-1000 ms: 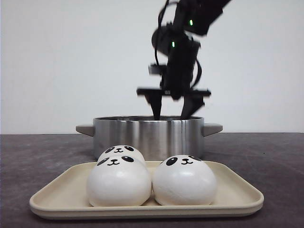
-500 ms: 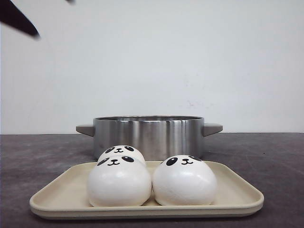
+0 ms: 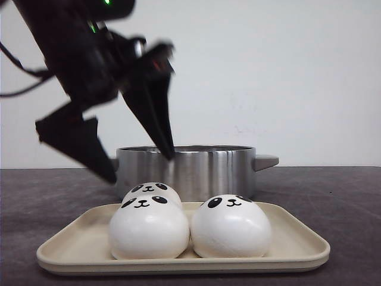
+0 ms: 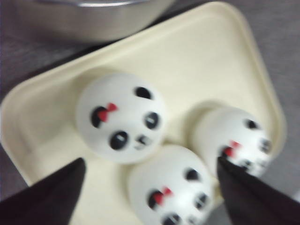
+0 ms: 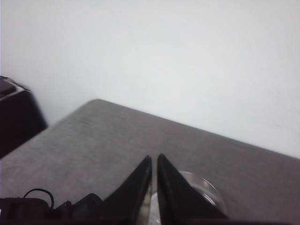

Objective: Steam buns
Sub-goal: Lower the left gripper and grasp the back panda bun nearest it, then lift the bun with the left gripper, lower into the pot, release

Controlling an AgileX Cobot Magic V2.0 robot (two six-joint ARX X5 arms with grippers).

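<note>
Three white panda-faced buns lie on a beige tray (image 3: 297, 241): one front left (image 3: 149, 229), one front right (image 3: 231, 229), one behind (image 3: 152, 190). A fourth bun is not in view. My left gripper (image 3: 141, 167) is open and empty, hanging just above the left buns. In the left wrist view my left gripper (image 4: 150, 161) straddles the nearest bun (image 4: 171, 187), with two other buns (image 4: 121, 117) (image 4: 232, 138) beside it. My right gripper (image 5: 154, 159) is shut and points over the bare table; it is out of the front view.
A steel pot (image 3: 190, 170) with grey side handles stands right behind the tray; it also shows in the left wrist view (image 4: 93, 18). A round glass object (image 5: 206, 192) lies beyond the right fingers. A white wall backs the dark grey table (image 3: 333, 196).
The right arm, open over the pot earlier, has left the front view. The left arm swung in from the upper left and now hangs open over the tray.
</note>
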